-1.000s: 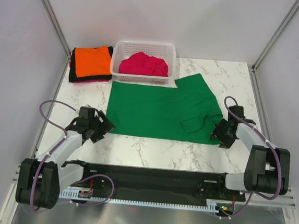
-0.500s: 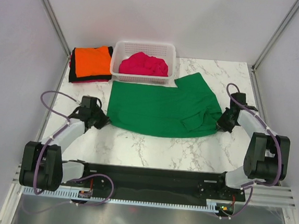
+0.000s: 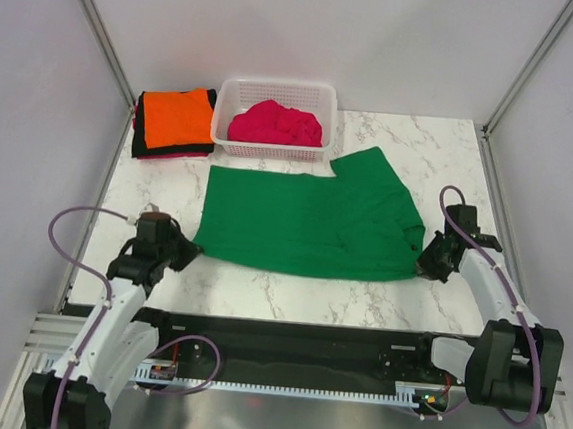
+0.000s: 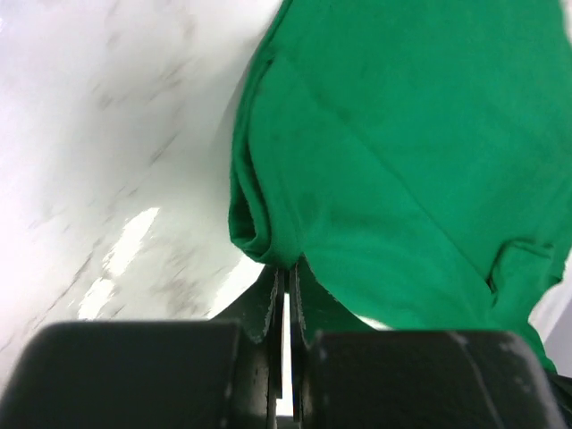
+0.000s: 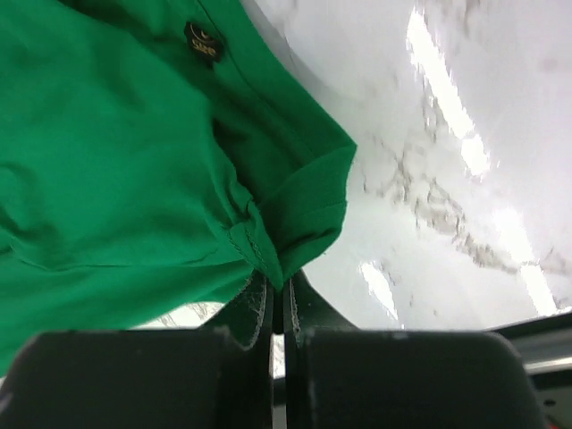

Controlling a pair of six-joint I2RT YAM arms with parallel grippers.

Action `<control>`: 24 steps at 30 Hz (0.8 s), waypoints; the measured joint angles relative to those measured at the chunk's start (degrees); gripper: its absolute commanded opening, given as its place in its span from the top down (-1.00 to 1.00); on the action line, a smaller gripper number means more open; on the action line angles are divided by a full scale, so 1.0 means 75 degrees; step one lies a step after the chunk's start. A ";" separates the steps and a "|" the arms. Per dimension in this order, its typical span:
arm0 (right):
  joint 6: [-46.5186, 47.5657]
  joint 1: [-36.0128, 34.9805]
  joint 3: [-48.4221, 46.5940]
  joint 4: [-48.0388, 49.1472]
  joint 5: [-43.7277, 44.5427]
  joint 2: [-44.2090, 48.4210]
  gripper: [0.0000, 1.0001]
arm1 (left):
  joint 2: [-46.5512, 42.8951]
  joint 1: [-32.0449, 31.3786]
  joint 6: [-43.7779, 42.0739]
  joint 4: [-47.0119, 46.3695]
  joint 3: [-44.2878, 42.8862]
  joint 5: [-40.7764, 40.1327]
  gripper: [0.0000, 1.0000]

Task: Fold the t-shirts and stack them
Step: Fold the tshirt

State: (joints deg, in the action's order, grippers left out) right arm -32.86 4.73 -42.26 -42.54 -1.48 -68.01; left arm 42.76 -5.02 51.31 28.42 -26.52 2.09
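A bright green t-shirt [image 3: 306,221] lies spread across the middle of the marble table, stretched between both arms. My left gripper [image 3: 191,250] is shut on its near left corner, where the cloth [image 4: 268,223] bunches into a roll just above the closed jaws. At the shirt's near right corner my right gripper [image 3: 425,259] is shut on the hem [image 5: 268,250], which puckers at the jaw tips. A magenta-pink t-shirt [image 3: 276,123] sits crumpled in the white basket [image 3: 272,153]. An orange t-shirt [image 3: 178,115] lies folded on top of dark ones [image 3: 138,145] at the back left.
The basket stands at the back of the table, just beyond the green shirt's far edge. Metal frame posts [image 3: 97,32] rise at both back corners, with plain white walls around. Bare marble [image 3: 289,295] shows between the shirt and the black base rail.
Both grippers went from open beside the shirt to shut on its near corners. Both arms then pulled toward the near edge, and the near hem now lies straighter and tauter.
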 measured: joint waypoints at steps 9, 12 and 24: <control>-0.0597 0.0003 0.0370 -0.0382 -0.0659 0.1163 0.69 | -0.1588 -0.0175 0.0883 0.1233 0.0662 0.0026 0.82; -0.0676 0.0000 0.0475 -0.0469 -0.0833 0.1510 0.63 | -0.1658 -0.0184 0.1055 0.1577 0.0548 0.0073 0.79; -0.0813 0.0003 0.0982 -0.1282 -0.1189 0.2585 -0.82 | -0.2929 -0.0198 0.1288 0.3480 -0.0938 -0.0099 -0.43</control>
State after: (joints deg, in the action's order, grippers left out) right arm -38.96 4.75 -34.89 -52.16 -10.39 -48.62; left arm 20.80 -6.50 60.97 54.52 -33.56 1.34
